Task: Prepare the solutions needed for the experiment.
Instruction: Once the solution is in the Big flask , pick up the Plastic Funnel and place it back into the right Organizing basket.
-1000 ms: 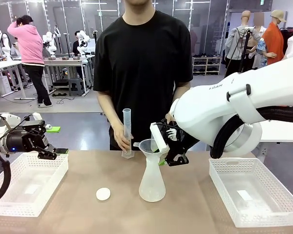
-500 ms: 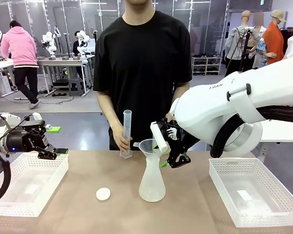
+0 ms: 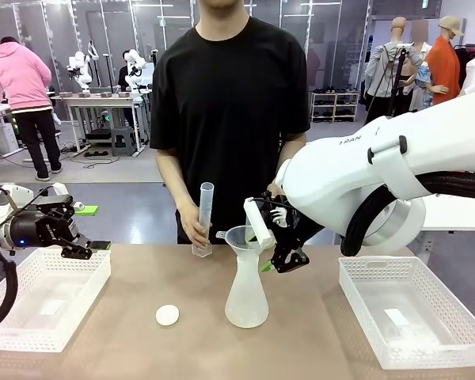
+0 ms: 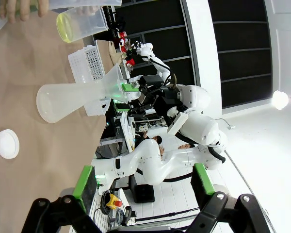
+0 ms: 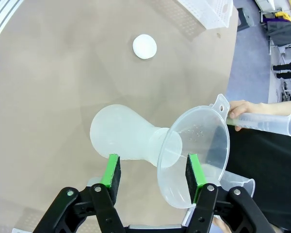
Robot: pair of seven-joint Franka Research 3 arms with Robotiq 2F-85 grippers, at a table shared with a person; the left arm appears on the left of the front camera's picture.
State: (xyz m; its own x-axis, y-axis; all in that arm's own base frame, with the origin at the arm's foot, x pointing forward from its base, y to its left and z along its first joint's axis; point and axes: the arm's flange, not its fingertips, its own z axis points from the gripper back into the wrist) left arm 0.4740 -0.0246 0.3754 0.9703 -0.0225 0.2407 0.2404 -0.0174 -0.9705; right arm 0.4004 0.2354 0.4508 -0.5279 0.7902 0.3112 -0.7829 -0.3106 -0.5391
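Right hand (image 5: 153, 165) hangs open astride the funnel (image 5: 203, 136) above a tan tabletop (image 3: 324, 332) in a robot lab (image 3: 111, 111)

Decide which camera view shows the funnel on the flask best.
The right wrist view: it looks into the funnel, open mouth and tab clear. The front view shows it side-on atop the flask, partly behind the right hand. The left wrist view shows it far off.

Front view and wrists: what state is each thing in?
flask, upright, uncapped, funnel in neck
funnel, seated in flask
cap, off, lying flat
cylinder, gripped by person's hand, slightly tilted
solutions, shallow yellow layer in beaker
left claw, open
right claw, open, astride flask neck
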